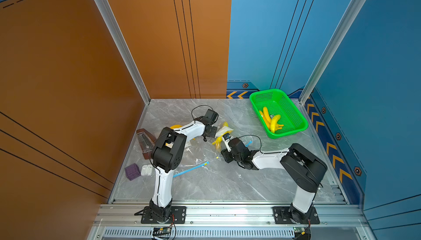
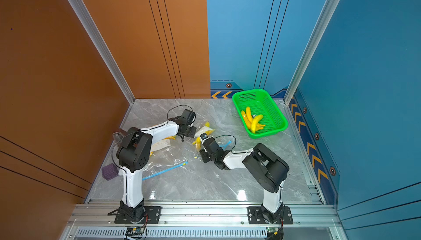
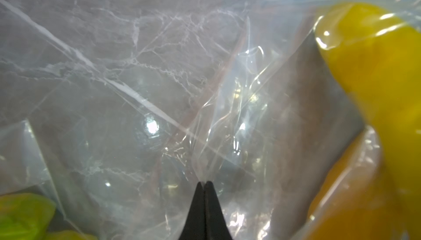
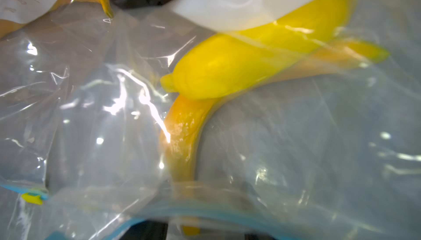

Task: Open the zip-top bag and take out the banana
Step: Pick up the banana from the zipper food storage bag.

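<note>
A clear zip-top bag (image 1: 222, 130) (image 2: 203, 130) with a white label lies mid-table between both arms. Yellow banana (image 1: 217, 141) (image 4: 227, 72) sits inside it, over a curved orange-yellow piece (image 4: 182, 136). My left gripper (image 1: 211, 133) (image 3: 204, 183) is shut, pinching a fold of the bag's film (image 3: 205, 136). My right gripper (image 1: 225, 138) sits at the bag's blue zip edge (image 4: 205, 213). Its dark jaws stand apart behind the film, with the banana's stem (image 4: 191, 229) between them and touching neither. The yellow slider (image 4: 32, 199) sits at one end of the zip.
A green basket (image 1: 298, 118) at the back right holds several bananas (image 1: 271, 119). Another flat bag with a blue zip strip (image 1: 191, 169) lies near the left arm. A brown box (image 1: 143, 141), purple cube (image 1: 132, 171) and white case (image 1: 146, 170) sit along the left wall.
</note>
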`<action>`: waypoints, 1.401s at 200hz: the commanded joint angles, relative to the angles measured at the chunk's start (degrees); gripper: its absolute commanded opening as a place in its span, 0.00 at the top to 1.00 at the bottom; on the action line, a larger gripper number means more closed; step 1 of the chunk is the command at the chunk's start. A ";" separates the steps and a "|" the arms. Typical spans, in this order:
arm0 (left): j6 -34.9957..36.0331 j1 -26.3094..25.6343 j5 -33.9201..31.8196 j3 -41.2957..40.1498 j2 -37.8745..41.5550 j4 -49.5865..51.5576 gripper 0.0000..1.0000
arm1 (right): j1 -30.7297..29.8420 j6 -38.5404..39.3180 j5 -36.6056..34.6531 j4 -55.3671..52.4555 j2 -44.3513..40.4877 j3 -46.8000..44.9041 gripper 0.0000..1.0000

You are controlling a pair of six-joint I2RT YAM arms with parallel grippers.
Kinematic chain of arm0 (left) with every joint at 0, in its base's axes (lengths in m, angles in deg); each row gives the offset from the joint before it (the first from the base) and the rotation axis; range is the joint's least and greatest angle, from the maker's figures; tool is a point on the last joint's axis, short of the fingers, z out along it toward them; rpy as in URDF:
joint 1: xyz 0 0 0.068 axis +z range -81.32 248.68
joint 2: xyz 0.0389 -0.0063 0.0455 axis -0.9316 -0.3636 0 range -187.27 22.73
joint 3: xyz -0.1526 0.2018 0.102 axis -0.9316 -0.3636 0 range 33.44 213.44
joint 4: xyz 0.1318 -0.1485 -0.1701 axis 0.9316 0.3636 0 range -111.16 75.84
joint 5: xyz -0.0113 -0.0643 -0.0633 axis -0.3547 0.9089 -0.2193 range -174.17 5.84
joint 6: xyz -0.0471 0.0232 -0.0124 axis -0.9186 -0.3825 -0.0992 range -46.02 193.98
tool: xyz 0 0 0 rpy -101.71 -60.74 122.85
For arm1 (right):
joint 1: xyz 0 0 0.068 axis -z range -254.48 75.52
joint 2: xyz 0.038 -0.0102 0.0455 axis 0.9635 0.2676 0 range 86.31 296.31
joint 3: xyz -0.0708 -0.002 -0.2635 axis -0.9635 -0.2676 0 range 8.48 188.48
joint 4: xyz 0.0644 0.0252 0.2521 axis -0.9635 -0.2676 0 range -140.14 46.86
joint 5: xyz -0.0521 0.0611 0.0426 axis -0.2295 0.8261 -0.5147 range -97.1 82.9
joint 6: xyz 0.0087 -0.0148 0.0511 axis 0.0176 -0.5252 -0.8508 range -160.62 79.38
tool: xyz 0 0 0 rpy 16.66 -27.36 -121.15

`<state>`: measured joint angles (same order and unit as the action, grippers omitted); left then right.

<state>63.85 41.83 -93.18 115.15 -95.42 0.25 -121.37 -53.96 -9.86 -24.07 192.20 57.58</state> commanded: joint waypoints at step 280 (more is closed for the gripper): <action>-0.33 -0.46 -1.66 -0.33 0.86 1.44 1.00 | 1.63 5.21 6.19 -4.52 3.25 6.01 0.49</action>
<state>63.83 42.33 -94.27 114.08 -95.22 -0.10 -119.58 -47.47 -8.64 -28.64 194.97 63.59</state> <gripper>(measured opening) 0.039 0.499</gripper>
